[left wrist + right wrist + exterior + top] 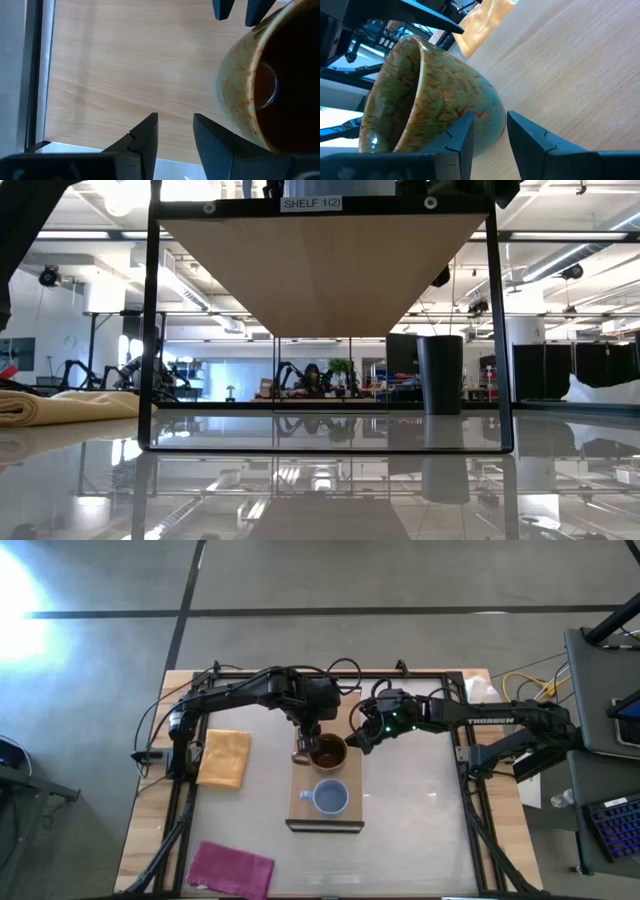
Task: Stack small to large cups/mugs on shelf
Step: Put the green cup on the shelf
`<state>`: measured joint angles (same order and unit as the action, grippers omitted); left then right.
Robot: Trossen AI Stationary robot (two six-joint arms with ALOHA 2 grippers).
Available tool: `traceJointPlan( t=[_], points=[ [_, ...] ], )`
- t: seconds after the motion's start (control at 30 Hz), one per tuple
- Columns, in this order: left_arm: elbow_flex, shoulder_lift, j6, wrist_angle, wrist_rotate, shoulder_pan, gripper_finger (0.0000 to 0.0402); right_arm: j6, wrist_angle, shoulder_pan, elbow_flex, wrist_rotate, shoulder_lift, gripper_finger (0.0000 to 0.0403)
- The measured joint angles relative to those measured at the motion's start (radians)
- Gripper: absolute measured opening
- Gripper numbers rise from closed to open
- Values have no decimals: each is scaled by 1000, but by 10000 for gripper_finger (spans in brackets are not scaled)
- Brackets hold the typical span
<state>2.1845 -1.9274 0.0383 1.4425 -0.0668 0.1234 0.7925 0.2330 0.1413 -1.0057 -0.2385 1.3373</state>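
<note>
The light-wood shelf (pixel 325 812) is a raised board; the low view shows its underside (pixel 320 270). The mustard-brown mug (pixel 327 752) stands upright at its middle. The light-blue cup (pixel 331 798) stands toward its near end. The black cup (pixel 440 375) stands on the table beyond the shelf; in the high view my right arm hides it. My left gripper (pixel 308 743) is just left of the mug, slightly open and empty (pixel 175 131). My right gripper (pixel 357 740) is just right of the mug, slightly open (pixel 490 135). My left gripper has nothing between its fingers; one finger (pixel 215 145) stands close beside the mug's outer wall (pixel 235 95), and I cannot tell whether it touches. My right gripper has one finger (pixel 462 137) close against the mug's lower wall (pixel 480 100); I cannot tell whether it touches.
A folded yellow cloth (pixel 224 757) lies on the table left of the shelf, and a magenta cloth (pixel 232 868) lies at the near left. The shelf's metal frame posts (pixel 150 330) stand on the glossy table. Cables and a keyboard lie off the table's right side.
</note>
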Motion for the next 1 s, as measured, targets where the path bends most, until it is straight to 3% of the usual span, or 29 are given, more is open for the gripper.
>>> traceJointPlan(
  t=[0.63,1.0],
  points=[
    [0,0,27,-20,-17,1,109,-35,32,43,0,7,-20,109],
    [12,3,100,-83,-15,42,109,-94,283,138,0,220,-142,109]
  ],
)
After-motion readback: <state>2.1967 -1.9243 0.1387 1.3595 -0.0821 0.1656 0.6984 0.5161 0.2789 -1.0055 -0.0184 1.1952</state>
